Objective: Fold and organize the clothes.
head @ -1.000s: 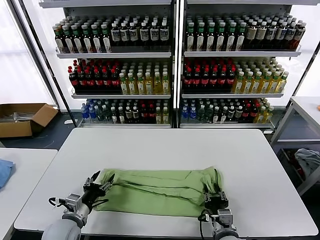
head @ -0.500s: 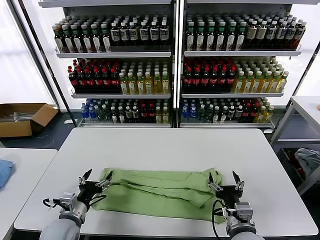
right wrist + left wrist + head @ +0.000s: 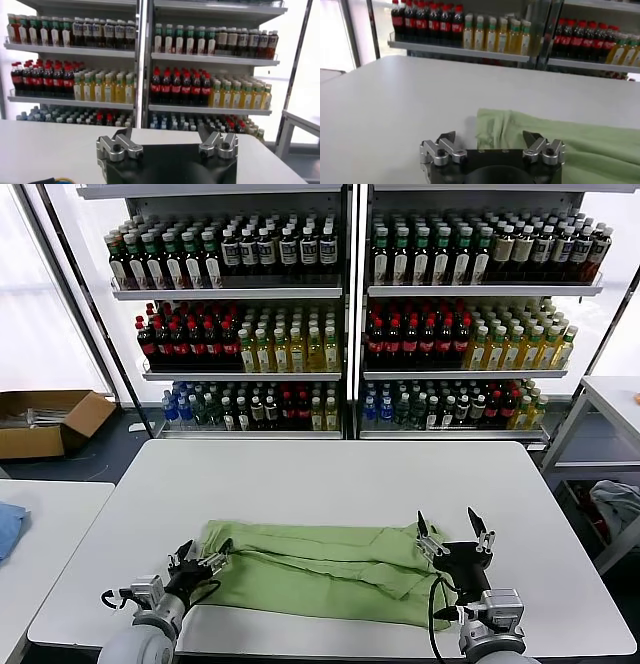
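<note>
The clothes (image 3: 320, 569), a light green shirt, lie folded into a long band across the front of the white table (image 3: 330, 474). My left gripper (image 3: 204, 552) sits open just off the band's left end, low over the table. In the left wrist view the left gripper (image 3: 489, 137) has empty jaws, and the shirt (image 3: 570, 147) edge lies just ahead. Over the band's right end my right gripper (image 3: 446, 524) is lifted, open and holding nothing. Only the table and the shelves show beyond the right gripper (image 3: 164, 132) in the right wrist view.
Shelves of bottles (image 3: 350, 314) stand behind the table. A cardboard box (image 3: 45, 419) sits on the floor at far left. A side table with a blue cloth (image 3: 8, 529) is at left, and a pale grey-blue cloth (image 3: 615, 504) lies at right.
Both grippers opened and let go of the shirt's ends. The right gripper rose; the left dipped slightly. The shirt settled flat.
</note>
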